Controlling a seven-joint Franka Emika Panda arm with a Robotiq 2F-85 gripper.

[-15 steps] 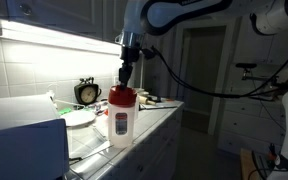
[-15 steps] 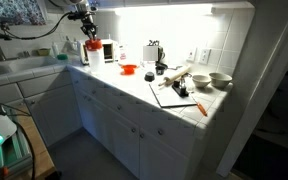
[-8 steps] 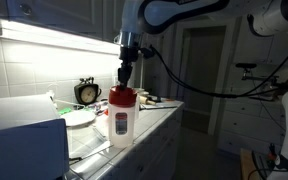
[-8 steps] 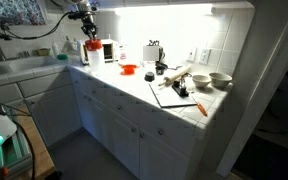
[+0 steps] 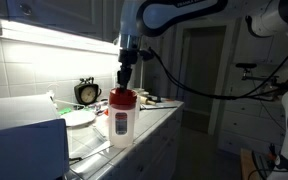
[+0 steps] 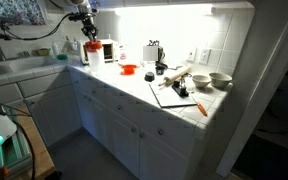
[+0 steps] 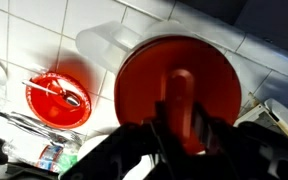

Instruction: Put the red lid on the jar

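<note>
The red lid (image 7: 144,80) fills the centre of the wrist view, where the claw (image 7: 181,100) is closed tight on the raised knob in the lid's middle. The whitish wall of the jar (image 7: 104,45) shows just past the lid's upper left edge. In an exterior view the lid (image 5: 122,95) sits flat on top of the jar (image 5: 122,122) at the middle of the frame, with the claw (image 5: 126,78) reaching straight down onto it. Arm and lid have moved down slightly over the last second, while the jar holds the same place. The lid looks to be resting on the jar's mouth, and the step left is probably to let go and lift away. Whether the lid is pressed fully home cannot be told. What is inside the jar cannot be told either, since its wall is cloudy. Lower left in the wrist view lies a small red dish (image 7: 57,97) with a thin metal piece across it. Farther along the counter (image 6: 134,85), toward the right of the frame, stand two pale bowls (image 6: 220,79) whose insides are not visible.
</note>
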